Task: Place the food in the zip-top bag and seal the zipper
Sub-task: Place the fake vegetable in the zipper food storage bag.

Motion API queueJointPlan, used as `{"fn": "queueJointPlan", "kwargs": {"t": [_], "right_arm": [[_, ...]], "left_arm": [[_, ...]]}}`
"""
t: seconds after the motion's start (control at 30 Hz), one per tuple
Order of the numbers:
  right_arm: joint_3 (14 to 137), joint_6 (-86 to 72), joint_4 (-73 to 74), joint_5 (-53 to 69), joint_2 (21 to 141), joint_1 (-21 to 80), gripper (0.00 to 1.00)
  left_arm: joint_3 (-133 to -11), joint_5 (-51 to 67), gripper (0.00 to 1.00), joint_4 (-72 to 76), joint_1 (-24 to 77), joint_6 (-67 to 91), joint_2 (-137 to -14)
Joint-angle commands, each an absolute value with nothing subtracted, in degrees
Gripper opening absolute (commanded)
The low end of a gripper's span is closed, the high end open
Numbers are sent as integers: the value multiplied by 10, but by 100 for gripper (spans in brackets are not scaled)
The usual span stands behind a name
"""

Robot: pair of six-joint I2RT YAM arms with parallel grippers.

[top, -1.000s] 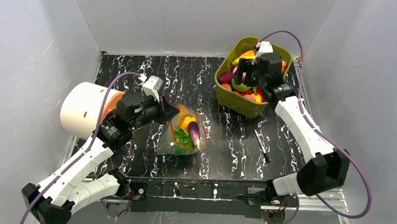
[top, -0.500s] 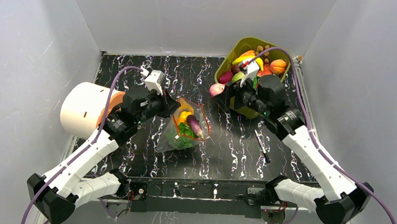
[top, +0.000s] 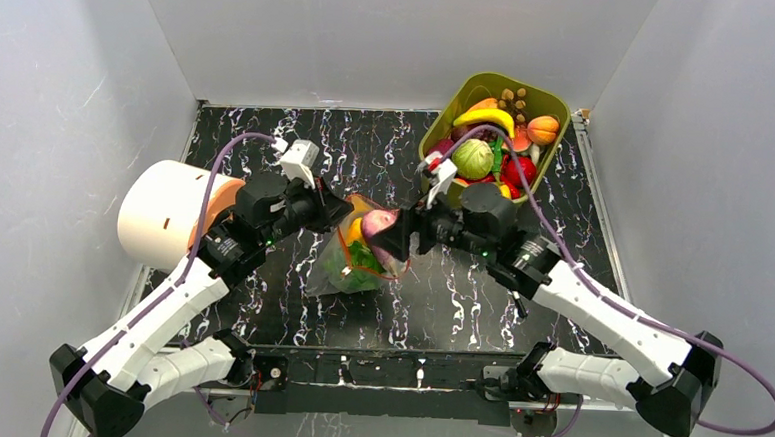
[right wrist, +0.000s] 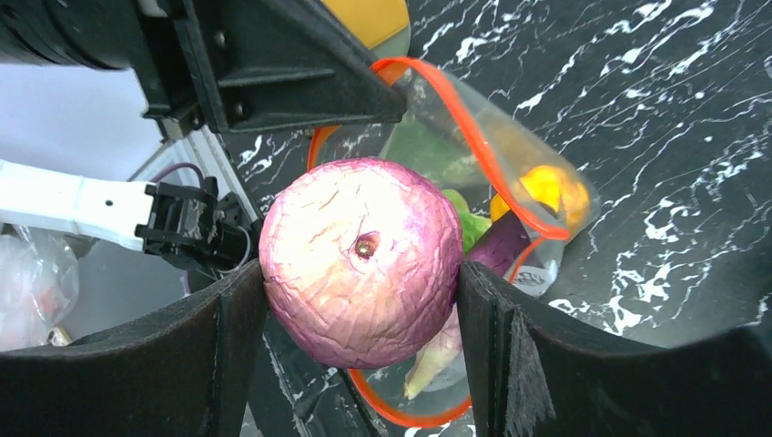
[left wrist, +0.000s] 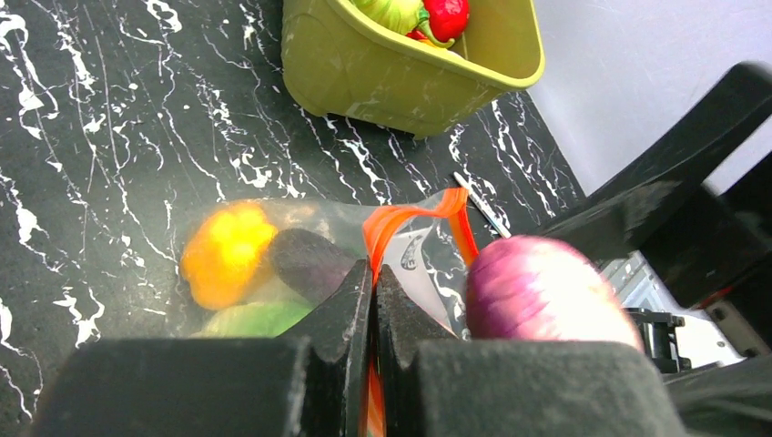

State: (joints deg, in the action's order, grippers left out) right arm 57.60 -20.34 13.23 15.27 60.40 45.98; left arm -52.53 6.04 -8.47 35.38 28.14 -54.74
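The right hand point(right wrist: 364, 282) has a round purple-pink red onion point(right wrist: 362, 259) squeezed between its two black fingers, one pressed against each side. It fills the gap, so the jaws stand fairly wide around it. The hand carries the onion above the bench point(top: 267, 142), right at the mouth of the zip-top bag point(top: 361, 267). In the right wrist view the orange-red loop of the zipper point(right wrist: 473, 127) rings the space just behind the onion. The onion is at the opening, not down among the things inside. I can't tell whether it touches the strip.

The left hand point(left wrist: 373, 273) comes in from the other side with its fingers pinched tight together on the zipper strip, lifting that edge so the mouth gapes. From its own camera the onion sits just to the right of the pinch, close beside the raised strip.

The bag hangs from the left hand between the two arms, mouth turned up towards the hands. Through the clear plastic show a yellow pepper point(left wrist: 226, 250), a dark eggplant point(left wrist: 309, 259) touching it, and green lettuce point(left wrist: 255, 319) beneath them.

Further back on the right stands the olive-green tub point(top: 449, 112), holding more toy food, including a banana point(top: 484, 116). It is well apart from the bag. A white cylinder point(top: 159, 212) sits at the left edge, beside the left arm.
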Motion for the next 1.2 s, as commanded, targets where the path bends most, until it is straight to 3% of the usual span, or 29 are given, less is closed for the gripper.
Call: {"fn": "queueJointPlan", "kwargs": {"t": [0.0,0.27,0.7,1.03,1.17], "right_arm": [[605,-200,116,64,636,519,50],[622,-182,130,-44,700,546,52],[545,-193,18,-126,708,551,61],[565,-192,51,-101,695,551,88],[574,-180,79,-91,678,550,93]], "left_arm": [[-526,89,0,-55,356,288,-526],[-519,141,0,-34,355,303,-524],[-499,171,0,-9,355,333,-523],[-504,164,0,-22,355,320,-525],[-504,158,0,-25,355,314,-526]]}}
